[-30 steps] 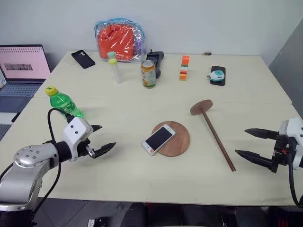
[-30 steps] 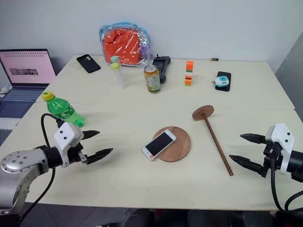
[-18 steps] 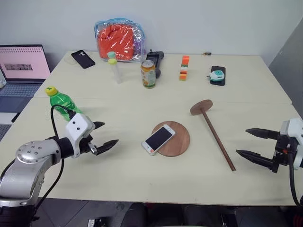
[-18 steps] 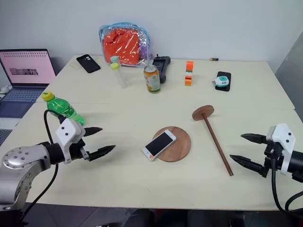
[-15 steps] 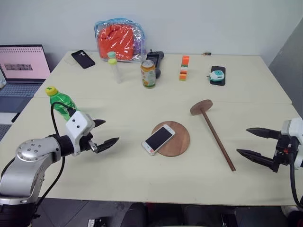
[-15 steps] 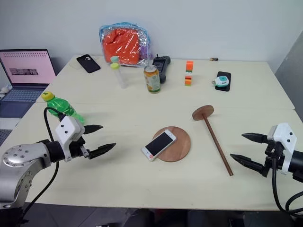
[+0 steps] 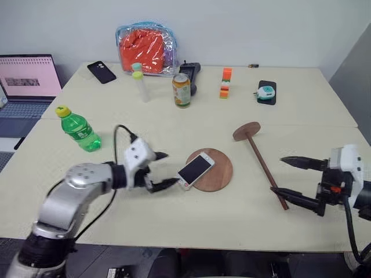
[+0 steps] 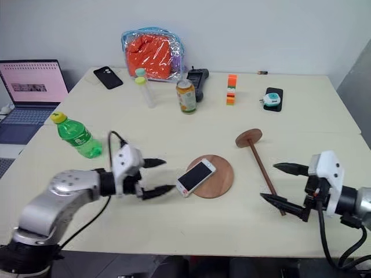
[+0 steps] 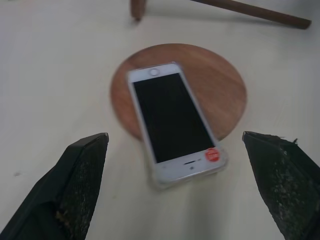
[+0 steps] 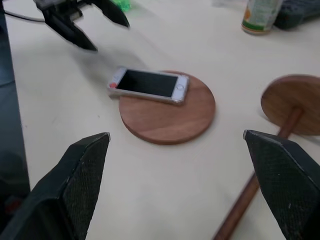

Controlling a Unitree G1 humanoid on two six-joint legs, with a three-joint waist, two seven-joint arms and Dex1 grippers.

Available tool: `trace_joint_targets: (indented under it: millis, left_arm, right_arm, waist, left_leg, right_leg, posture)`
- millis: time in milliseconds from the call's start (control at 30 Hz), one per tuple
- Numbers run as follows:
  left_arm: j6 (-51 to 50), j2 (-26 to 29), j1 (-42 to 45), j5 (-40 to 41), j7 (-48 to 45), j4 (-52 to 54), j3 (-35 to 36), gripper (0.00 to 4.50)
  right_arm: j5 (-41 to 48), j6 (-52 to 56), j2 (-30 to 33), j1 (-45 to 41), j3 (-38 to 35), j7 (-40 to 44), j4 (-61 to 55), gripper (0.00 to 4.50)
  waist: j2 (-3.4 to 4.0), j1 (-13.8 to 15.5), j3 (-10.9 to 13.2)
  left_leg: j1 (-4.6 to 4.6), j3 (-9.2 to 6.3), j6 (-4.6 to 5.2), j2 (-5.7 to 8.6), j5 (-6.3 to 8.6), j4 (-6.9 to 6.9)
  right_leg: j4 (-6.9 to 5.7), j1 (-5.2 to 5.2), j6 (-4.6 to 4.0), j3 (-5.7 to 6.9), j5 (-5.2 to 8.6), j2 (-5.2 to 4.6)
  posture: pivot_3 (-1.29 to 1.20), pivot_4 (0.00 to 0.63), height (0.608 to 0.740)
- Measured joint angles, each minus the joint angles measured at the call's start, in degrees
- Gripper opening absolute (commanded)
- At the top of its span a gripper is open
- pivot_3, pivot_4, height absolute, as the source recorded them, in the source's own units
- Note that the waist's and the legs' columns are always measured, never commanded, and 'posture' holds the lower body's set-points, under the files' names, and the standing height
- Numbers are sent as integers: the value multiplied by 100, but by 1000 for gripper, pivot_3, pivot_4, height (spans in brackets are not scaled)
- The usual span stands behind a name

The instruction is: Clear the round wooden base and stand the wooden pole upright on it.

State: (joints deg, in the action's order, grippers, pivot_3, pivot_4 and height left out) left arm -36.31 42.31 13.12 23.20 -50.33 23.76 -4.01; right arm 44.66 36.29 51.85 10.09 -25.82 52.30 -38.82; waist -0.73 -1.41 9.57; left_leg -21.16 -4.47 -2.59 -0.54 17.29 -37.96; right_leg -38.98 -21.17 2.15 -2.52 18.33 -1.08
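the left gripper hovers with its fingers spread wide just left of the white phone, lined up on it, likely because the phone lies across the left part of the round wooden base and must come off first. right of the base the wooden pole lies flat on the table, disc end far. the right gripper, also wide and empty, moves left over the pole's near tip.

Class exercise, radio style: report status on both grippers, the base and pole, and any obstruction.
Left gripper open, empty, beside white phone. Right gripper open, empty, near wooden pole lying flat. Phone lies on round wooden base, blocking it.
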Motion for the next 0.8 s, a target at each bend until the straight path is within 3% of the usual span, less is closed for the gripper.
trace_joint_targets:
  millis: [367,600,800]
  left_arm:
    - [9,-1232,848,-1175,967,-933,-1381,4500]
    - [-144,-1827,1131,-1467,1332,-1495,-1542,4500]
    - [-557,-1917,1261,-1514,1377,-1442,-1554,4500]
  right_arm:
    - [111,162,-308,57,631,-622,-568,4495]
    - [92,144,-311,177,653,-644,-597,4495]
    - [-7,41,-309,183,676,-610,-596,4495]
  waist:
    - [-3,43,0]
    - [-3,56,0]
    - [-3,58,-2]
  left_leg:
    - [-7,-1,0,9,0,-9]
    - [-7,-1,0,8,-1,-9]
    - [-4,-1,0,8,-1,-10]
  right_leg:
    - [-1,-2,1,9,0,1]
    - [-2,-3,1,10,0,2]
    - [-3,0,1,10,0,2]
  posture:
    - [0,150,740]
    - [0,150,740]
    - [0,150,740]
